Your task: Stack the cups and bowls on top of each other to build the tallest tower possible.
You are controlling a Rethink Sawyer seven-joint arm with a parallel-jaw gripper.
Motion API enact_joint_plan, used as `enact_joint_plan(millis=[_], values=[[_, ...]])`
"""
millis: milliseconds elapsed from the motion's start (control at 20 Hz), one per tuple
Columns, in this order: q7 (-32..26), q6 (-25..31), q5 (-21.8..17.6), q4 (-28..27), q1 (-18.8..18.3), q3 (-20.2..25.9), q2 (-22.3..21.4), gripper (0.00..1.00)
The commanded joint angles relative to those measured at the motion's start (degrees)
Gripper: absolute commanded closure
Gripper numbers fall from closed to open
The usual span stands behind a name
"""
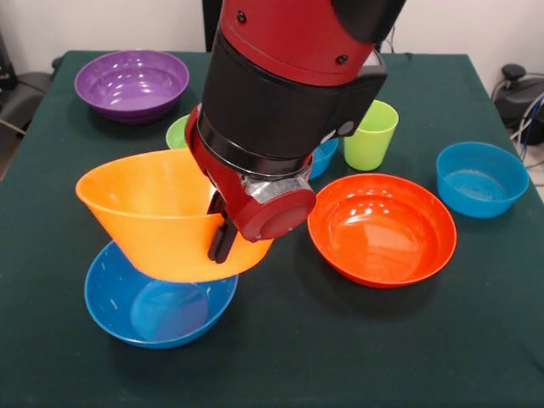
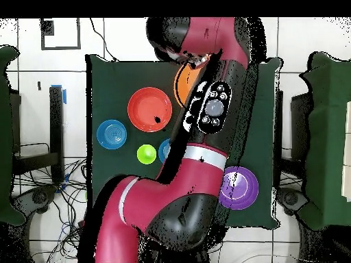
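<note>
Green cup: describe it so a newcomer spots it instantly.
In the front view, start at the big red-orange bowl right of the arm. Directly behind it stands the green cup, upright, the only tall, tapered piece; everything around it is a bowl.

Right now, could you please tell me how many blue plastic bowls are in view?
3: one glossy blue plastic bowl under the held orange bowl, one at the front view's right edge, one mostly behind the arm. Others may be hidden.

Even bright light, soft shadows, glare on red-orange bowl (image 1: 382, 228)
</note>
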Motion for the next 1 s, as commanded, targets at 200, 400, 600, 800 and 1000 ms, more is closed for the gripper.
enact_joint_plan(millis=[200, 400, 600, 800, 1000], values=[[-4.6, 1.9, 1.8, -6.8, -1.3, -0.4, 4.0, 1.00], [-4.0, 0.0, 2.6, -8.1, -1.8, -1.5, 6.4, 1.00], [-4.6, 0.5, 3.0, -8.4, -2.0, -2.9, 6.9, 1.00], [-5.4, 0.6, 2.4, -8.1, -2.1, -3.7, 7.2, 1.00], [-5.5, 0.6, 2.2, -8.5, -2.4, -5.1, 7.4, 1.00]])
